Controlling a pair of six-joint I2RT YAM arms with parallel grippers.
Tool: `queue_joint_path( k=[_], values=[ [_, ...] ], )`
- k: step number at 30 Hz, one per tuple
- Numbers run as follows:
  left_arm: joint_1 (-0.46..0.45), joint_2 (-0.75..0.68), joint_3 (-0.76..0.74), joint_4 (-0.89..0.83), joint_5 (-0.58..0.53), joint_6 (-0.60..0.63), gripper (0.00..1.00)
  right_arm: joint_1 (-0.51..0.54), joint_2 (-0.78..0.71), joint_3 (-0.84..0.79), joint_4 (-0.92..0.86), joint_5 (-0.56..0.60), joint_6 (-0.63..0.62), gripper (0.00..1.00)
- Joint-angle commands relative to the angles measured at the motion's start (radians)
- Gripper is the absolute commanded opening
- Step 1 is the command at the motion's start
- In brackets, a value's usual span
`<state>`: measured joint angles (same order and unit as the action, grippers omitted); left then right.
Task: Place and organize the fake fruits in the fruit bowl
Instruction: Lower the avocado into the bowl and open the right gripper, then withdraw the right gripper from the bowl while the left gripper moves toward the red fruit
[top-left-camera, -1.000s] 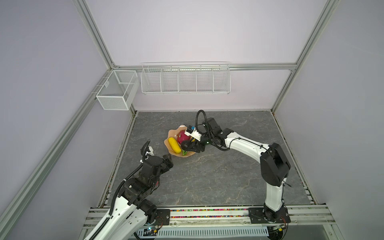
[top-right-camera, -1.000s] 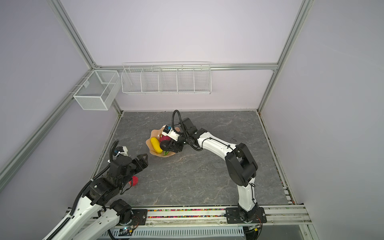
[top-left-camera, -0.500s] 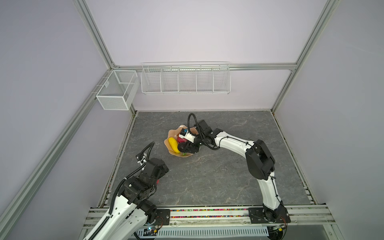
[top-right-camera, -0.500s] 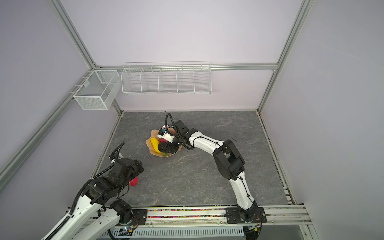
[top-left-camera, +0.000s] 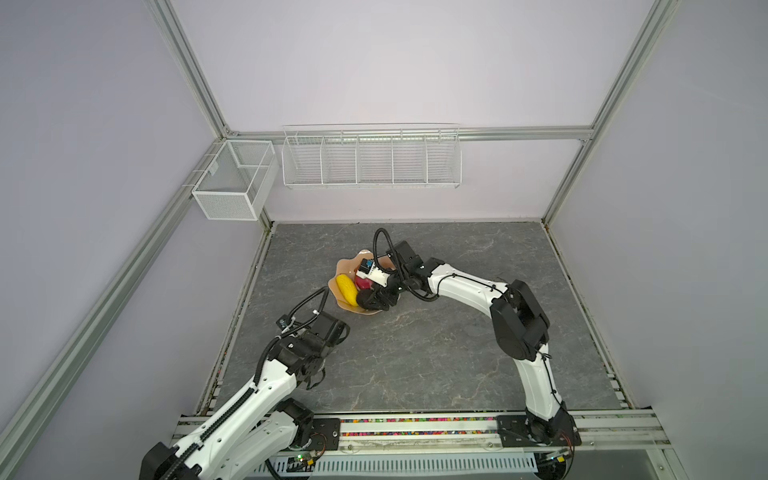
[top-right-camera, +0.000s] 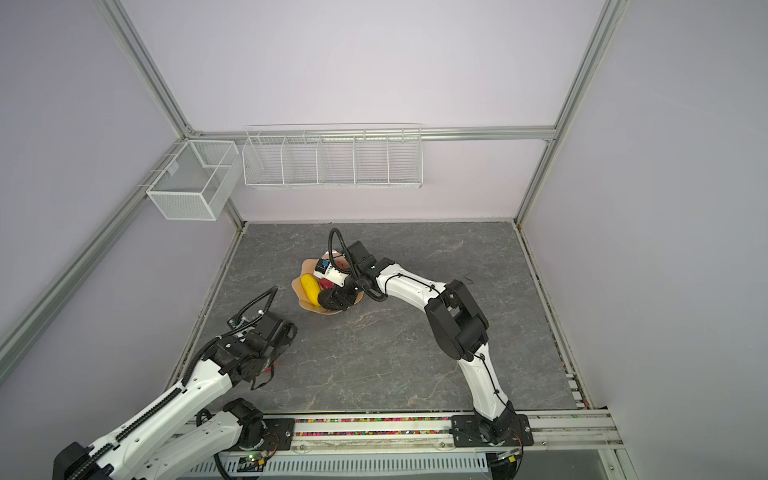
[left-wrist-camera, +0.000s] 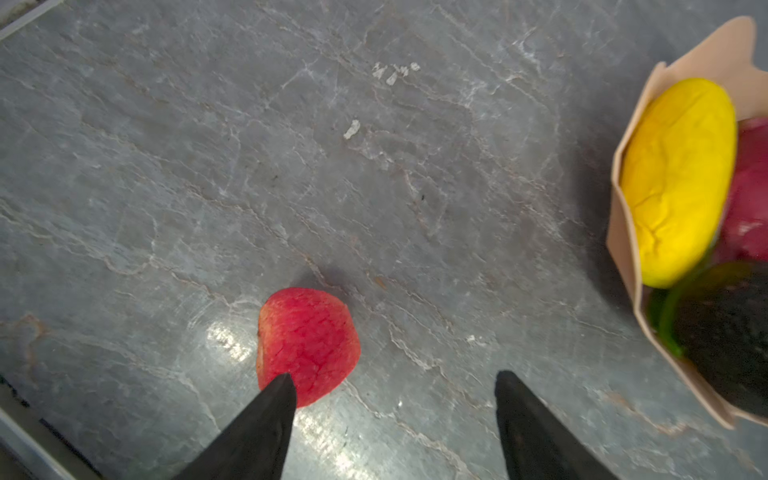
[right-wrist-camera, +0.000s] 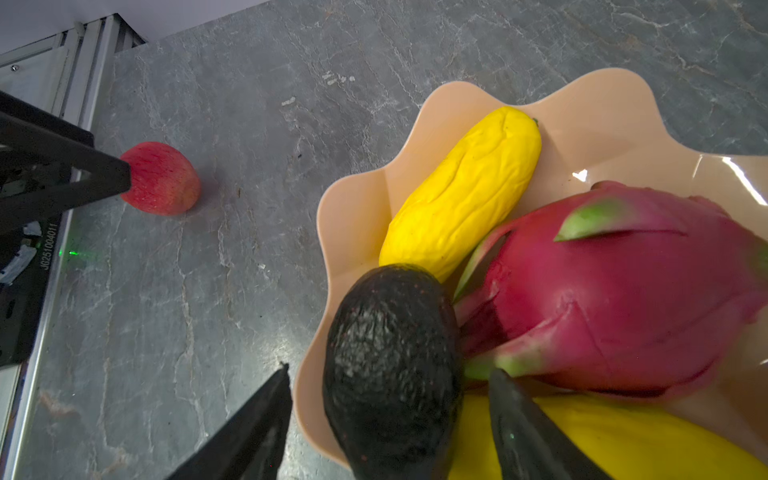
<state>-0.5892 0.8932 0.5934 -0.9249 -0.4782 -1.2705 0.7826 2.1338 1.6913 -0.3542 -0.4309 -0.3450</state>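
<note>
Apple (left-wrist-camera: 307, 345) plain in wrist views, nearly hidden in top views.

Both top views sit high above the front rail, angled down and toward the back wall; nearly identical framing, slightly offset sideways. Each takes in the whole grey tabletop (top-left-camera: 415, 353), both arms and the wall baskets (top-right-camera: 332, 160).

Left wrist cam looks down at close range over the tabletop near its left edge: apple (left-wrist-camera: 307, 345) just ahead of the fingertips (left-wrist-camera: 278, 390), fruit bowl (left-wrist-camera: 623, 249) cut off at frame edge.

Right wrist cam sits very close over the fruit bowl (right-wrist-camera: 357, 216), facing toward the left edge.

Overlap: both wrist views share the apple (right-wrist-camera: 160, 178), the bowl's rim, a yellow fruit (left-wrist-camera: 677, 178) and the avocado (right-wrist-camera: 390, 365).
</note>
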Motion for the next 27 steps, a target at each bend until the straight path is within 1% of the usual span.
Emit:
queue_joint_path(
  k=[1,4,7,8,11,14,17,20,23,27],
  values=[
    [0.002,0.041,-0.022,-0.044,-0.033,-0.074,0.74,0.005,-0.116,-0.036,0.022,-0.005,-0.025,0.79],
    [0.003,0.049,-0.043,-0.024,-0.025,-0.085,0.73,0.005,-0.229,-0.108,0.065,-0.018,0.003,0.93],
    [0.003,0.051,-0.042,-0.041,-0.020,-0.112,0.73,0.007,-0.366,-0.227,0.135,-0.043,0.065,1.00],
    [0.003,0.050,-0.042,-0.051,-0.014,-0.122,0.73,0.007,-0.414,-0.273,0.152,-0.053,0.090,0.96],
    [0.003,0.035,-0.049,-0.076,0.000,-0.153,0.73,0.016,-0.543,-0.431,0.218,-0.095,0.161,0.92],
    [0.003,0.041,-0.055,-0.097,0.000,-0.177,0.71,0.026,-0.648,-0.577,0.269,-0.132,0.220,0.91],
    [0.003,0.060,-0.056,-0.121,-0.005,-0.188,0.71,0.039,-0.737,-0.687,0.266,-0.145,0.248,0.91],
    [0.003,0.069,-0.077,-0.102,-0.027,-0.204,0.70,0.044,-0.810,-0.780,0.274,-0.148,0.269,0.90],
    [0.003,0.082,-0.094,-0.065,-0.025,-0.208,0.70,0.044,-0.849,-0.852,0.276,-0.143,0.280,0.90],
    [0.003,0.126,-0.093,-0.049,-0.014,-0.217,0.71,0.045,-0.862,-0.869,0.265,-0.136,0.277,0.90]
  ],
)
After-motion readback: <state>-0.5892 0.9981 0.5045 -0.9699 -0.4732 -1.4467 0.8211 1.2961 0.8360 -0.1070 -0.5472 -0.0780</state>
